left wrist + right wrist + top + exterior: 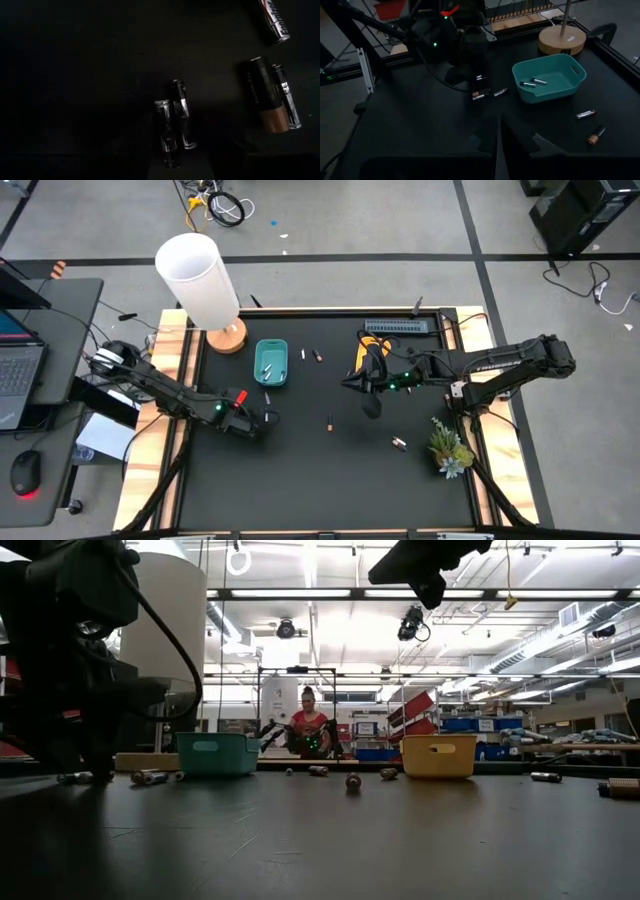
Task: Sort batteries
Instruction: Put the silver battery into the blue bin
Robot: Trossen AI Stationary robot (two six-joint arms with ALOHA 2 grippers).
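Down low, the left pincer [268,420] straddles batteries [175,122], spread; right pincer [371,408] pressed together.

You have a black desk [300,480] with a wooden rim. At about ten o'clock on it stands a lamp with a white shade [198,275] on a round wooden base [229,337]. Just beside the base, toward the centre, sits a teal tray [271,363]; a yellow tray [438,755] sits at about one o'clock. At four o'clock you see a small potted plant [449,448]. Off the desk's nine o'clock side are a laptop [18,370] and a mouse [26,472]. In the low view, a person [309,724] sits far behind the desk.
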